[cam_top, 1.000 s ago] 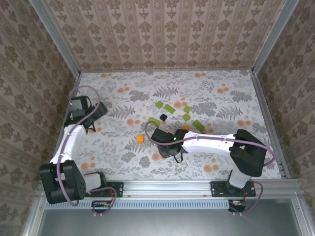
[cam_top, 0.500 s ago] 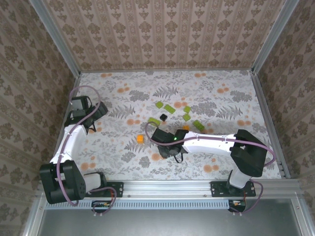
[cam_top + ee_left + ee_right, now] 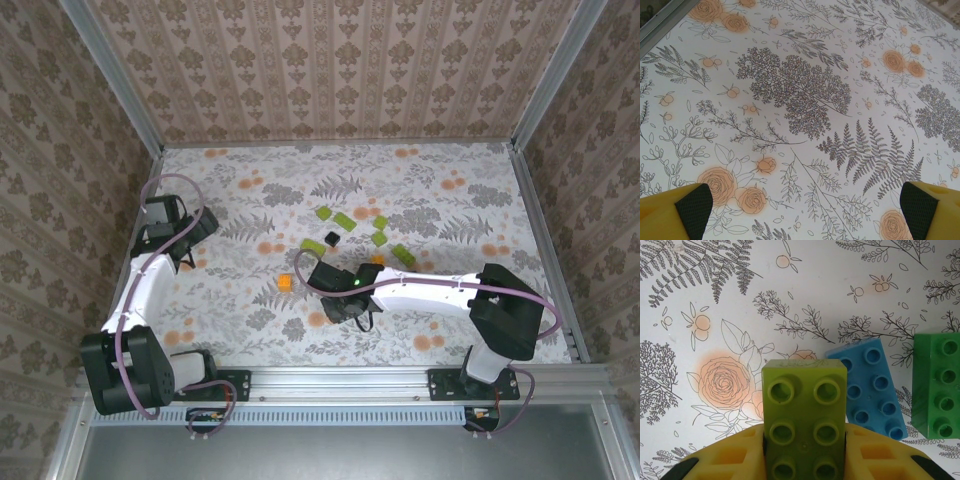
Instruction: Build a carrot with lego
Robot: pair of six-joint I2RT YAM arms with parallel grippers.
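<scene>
My right gripper (image 3: 805,450) is shut on a lime-green lego brick (image 3: 805,410), studs facing the camera, held just above the floral table. A blue brick (image 3: 871,386) and a dark green brick (image 3: 937,390) lie flat right beside it. In the top view the right gripper (image 3: 340,303) sits near the table's middle. Loose lime-green bricks (image 3: 344,220), a black one (image 3: 332,238) and an orange one (image 3: 286,282) lie beyond it. My left gripper (image 3: 805,220) stands open over bare cloth at the far left (image 3: 175,240). No assembled carrot is in view.
A second orange brick (image 3: 378,260) lies by the right arm's forearm. Metal rails (image 3: 140,130) and patterned walls bound the table on three sides. The left gripper hangs close to the left rail (image 3: 660,25).
</scene>
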